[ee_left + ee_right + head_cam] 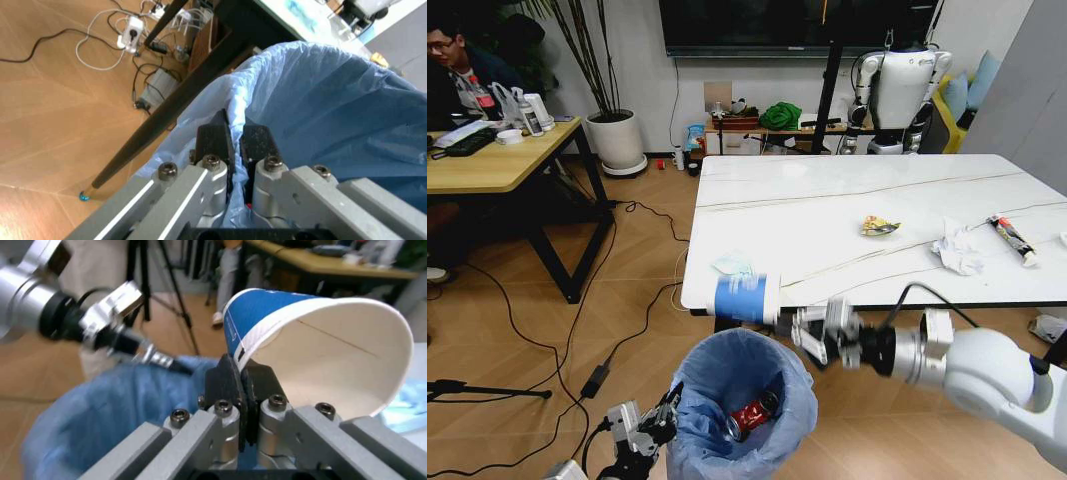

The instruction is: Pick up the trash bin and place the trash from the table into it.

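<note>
Left pincer (670,403): clamped on bin (739,400) rim, holding it below bench (847,190) edge as catcher.
Right pincer (802,330): pinching cup (745,298) rim, cup sideways above bin, ready for dropping.

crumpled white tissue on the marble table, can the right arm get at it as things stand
Probably not yet: the right gripper is shut on the blue paper cup above the light-blue lined trash bin. The crumpled white tissue lies unobstructed on the white marble table.

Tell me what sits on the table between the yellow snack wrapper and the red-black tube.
In the head view, a crumpled white tissue lies on the table between the yellow wrapper and the red-black tube, nearer the tube.
</note>
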Controlling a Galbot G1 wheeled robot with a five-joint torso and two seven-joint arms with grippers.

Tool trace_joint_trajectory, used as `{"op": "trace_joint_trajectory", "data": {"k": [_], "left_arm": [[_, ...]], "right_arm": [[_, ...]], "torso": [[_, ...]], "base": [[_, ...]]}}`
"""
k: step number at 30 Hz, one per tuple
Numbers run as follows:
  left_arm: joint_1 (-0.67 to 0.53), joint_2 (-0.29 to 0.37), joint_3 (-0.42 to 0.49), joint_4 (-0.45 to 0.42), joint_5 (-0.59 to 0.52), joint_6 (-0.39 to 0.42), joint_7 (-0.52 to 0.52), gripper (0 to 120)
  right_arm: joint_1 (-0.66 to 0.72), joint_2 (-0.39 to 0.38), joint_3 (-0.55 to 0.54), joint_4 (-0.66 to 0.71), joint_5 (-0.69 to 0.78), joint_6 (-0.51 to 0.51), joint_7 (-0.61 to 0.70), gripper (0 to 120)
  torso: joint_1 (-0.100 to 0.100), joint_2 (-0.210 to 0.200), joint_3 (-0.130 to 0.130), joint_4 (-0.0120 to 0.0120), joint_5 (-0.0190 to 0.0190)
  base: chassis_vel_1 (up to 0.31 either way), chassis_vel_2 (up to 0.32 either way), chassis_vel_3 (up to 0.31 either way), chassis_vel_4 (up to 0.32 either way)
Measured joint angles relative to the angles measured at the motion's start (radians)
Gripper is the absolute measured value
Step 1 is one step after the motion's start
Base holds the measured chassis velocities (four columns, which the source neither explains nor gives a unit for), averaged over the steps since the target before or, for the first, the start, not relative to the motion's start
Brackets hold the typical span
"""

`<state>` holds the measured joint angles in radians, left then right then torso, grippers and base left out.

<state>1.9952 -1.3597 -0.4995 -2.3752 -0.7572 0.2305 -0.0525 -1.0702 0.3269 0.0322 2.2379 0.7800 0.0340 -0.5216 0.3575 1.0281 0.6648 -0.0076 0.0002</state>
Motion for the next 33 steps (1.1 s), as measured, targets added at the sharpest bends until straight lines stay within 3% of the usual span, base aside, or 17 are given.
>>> {"op": "trace_joint_trajectory", "data": {"k": [12, 15, 21, 23, 25, 27, 29, 33], "left_arm": [[0.002, -0.012, -0.006, -0.008, 0.002, 0.000, 0.001, 0], [0.002, -0.012, -0.012, -0.008, 0.002, 0.000, 0.002, 0], [0.000, -0.016, -0.013, -0.008, 0.002, 0.000, 0.001, 0], [0.000, -0.019, -0.010, -0.006, 0.003, 0.000, 0.001, 0], [0.001, -0.019, -0.010, -0.006, 0.003, 0.000, 0.001, 0], [0.006, -0.019, -0.012, -0.006, 0.007, -0.001, 0.002, 0], [0.006, -0.019, -0.012, -0.006, 0.008, -0.001, 0.002, 0], [0.022, -0.017, -0.019, -0.006, 0.016, -0.001, 0.004, 0]], "right_arm": [[-0.025, -0.006, -0.001, -0.011, -0.060, -0.020, -0.097, 0], [-0.015, -0.005, 0.001, -0.019, -0.063, -0.021, -0.105, 18], [-0.013, 0.003, 0.001, -0.022, -0.061, -0.021, -0.107, 34], [-0.011, 0.006, 0.001, -0.026, -0.052, -0.021, -0.108, 46], [-0.010, 0.006, 0.001, -0.026, -0.048, -0.021, -0.108, 48], [0.013, 0.039, 0.005, -0.036, 0.032, -0.035, -0.086, 61], [0.016, 0.043, 0.005, -0.037, 0.039, -0.038, -0.080, 63], [0.084, 0.134, -0.041, -0.052, 0.162, -0.101, 0.155, 81]], "torso": [[0.000, 0.000, 0.000, 0.0000, -0.0002], [0.000, 0.000, 0.000, 0.0000, -0.0003], [0.000, 0.000, 0.000, 0.0000, -0.0002], [0.000, 0.000, 0.000, 0.0000, -0.0002], [0.000, 0.000, 0.000, 0.0000, -0.0002], [0.000, 0.000, 0.000, -0.0002, -0.0005], [0.000, 0.000, 0.000, -0.0002, -0.0003], [0.000, 0.000, 0.000, 0.0002, -0.0001]], "base": [[0.000, 0.000, 0.000, 0.000], [0.000, 0.000, 0.000, 0.000], [0.000, 0.000, 0.000, 0.000], [0.000, 0.000, 0.000, 0.000], [0.000, 0.000, 0.000, 0.000], [0.000, 0.000, 0.000, 0.000], [0.000, 0.000, 0.000, 0.000], [0.000, 0.000, 0.000, 0.000]]}}
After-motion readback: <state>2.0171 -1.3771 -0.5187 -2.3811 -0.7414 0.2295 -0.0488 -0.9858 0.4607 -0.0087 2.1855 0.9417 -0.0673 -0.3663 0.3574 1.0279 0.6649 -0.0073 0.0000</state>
